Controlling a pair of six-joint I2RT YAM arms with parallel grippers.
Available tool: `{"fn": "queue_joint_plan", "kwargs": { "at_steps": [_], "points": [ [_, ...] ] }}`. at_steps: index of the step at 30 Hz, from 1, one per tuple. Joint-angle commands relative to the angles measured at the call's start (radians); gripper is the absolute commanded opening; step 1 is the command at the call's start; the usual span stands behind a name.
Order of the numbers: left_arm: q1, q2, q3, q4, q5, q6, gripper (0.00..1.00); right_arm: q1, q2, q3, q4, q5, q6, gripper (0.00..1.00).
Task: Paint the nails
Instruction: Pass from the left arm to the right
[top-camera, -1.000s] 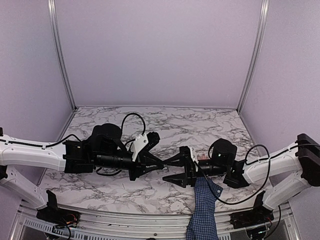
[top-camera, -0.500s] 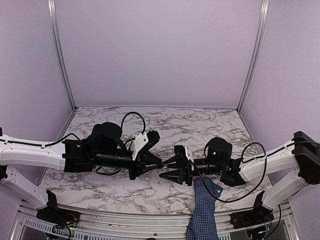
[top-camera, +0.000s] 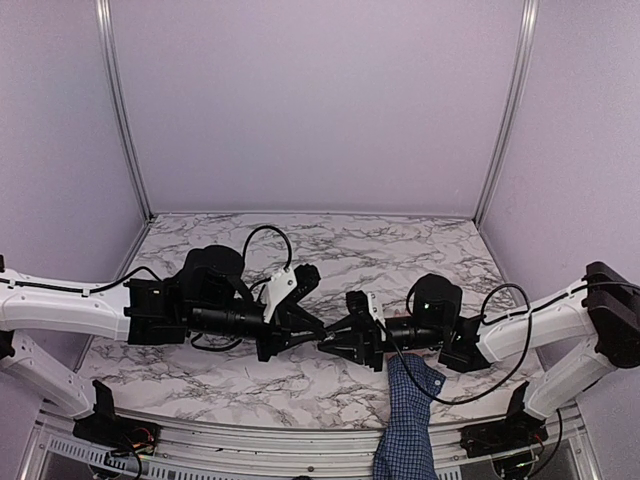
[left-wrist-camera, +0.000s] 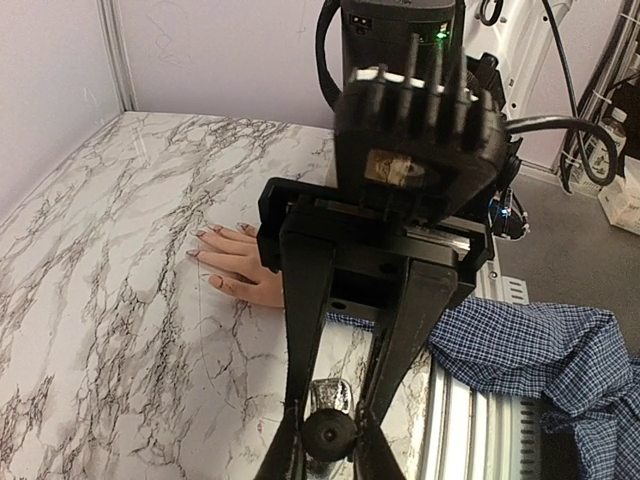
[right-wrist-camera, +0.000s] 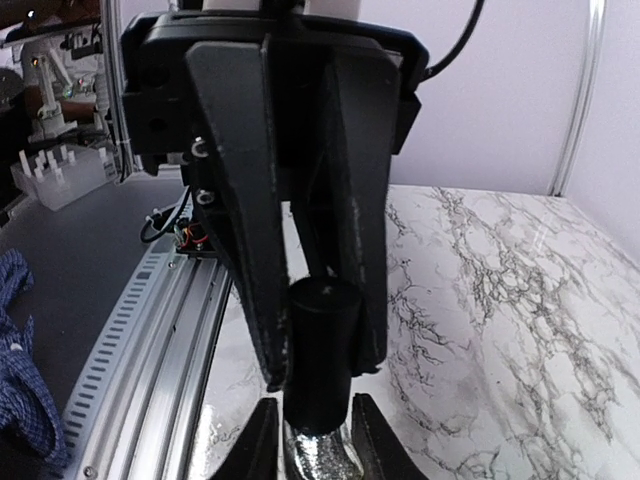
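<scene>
Above the veined white marble table (top-camera: 200, 375), the right gripper (top-camera: 328, 346) has closed in onto the silvery glitter bottle (right-wrist-camera: 315, 455), whose dark cap (right-wrist-camera: 320, 320) the level left gripper (top-camera: 318, 333) clamps, while the pale hand (left-wrist-camera: 242, 270) rests its nails (left-wrist-camera: 216, 230) flat below them.

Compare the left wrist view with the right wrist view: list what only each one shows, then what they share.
Only the left wrist: the pale hand flat on the marble table, nails visible, and the right gripper head-on. Only the right wrist: the left gripper head-on. Both: the glittery bottle in the right gripper, its dark cap in the left gripper, the table, white clutter off it, the checked sleeve.
</scene>
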Motion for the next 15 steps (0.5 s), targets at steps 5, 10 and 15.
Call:
{"fn": "queue_joint_plan", "kwargs": {
  "at_steps": [5, 10, 15],
  "points": [
    [0.008, -0.042, 0.035, 0.017, -0.006, -0.006, 0.00, 0.010, 0.015, 0.043, -0.023, -0.010, -0.023, 0.24],
    [0.008, -0.040, 0.029, 0.024, -0.003, -0.009, 0.00, 0.010, 0.012, 0.042, -0.011, -0.017, -0.023, 0.11],
    [0.009, -0.048, 0.015, 0.028, 0.001, -0.015, 0.06, 0.010, 0.008, 0.043, -0.012, -0.024, -0.021, 0.02]
  ]
}}
